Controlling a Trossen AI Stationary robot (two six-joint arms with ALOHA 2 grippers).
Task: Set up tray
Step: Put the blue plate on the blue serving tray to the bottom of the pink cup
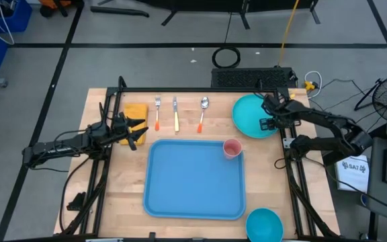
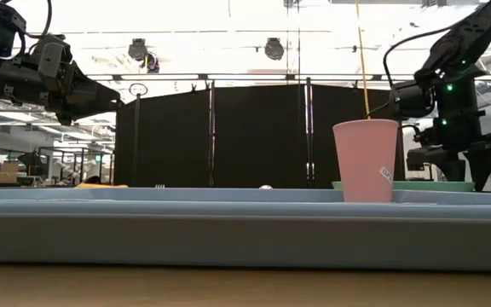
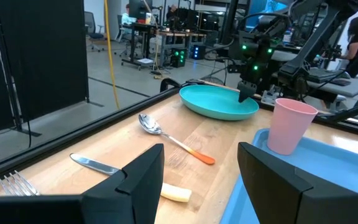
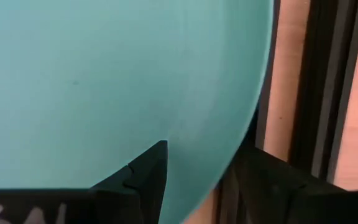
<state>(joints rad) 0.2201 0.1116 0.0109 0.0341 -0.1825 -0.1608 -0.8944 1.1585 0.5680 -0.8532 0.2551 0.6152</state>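
The tray (image 1: 195,179) lies flat mid-table, its slightly longer axis running left to right, a pink cup (image 1: 232,148) standing on its far right corner. Beyond its far edge lie a fork (image 1: 158,113), knife (image 1: 175,114) and spoon (image 1: 202,113). The right gripper (image 1: 269,114), fingers spread, straddles the teal plate's (image 1: 250,114) right rim, hiding part of it; the left gripper (image 1: 137,130), also spread and empty, hovers left of the tray.

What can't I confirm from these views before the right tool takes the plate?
- Round teal plate: right wrist view is cut off by the edges; grip contact with the rim is unclear.
- Small round blue bowl: high view, cropped by the bottom edge.
- Yellow folded cloth: high view, partly hidden by the left tool.
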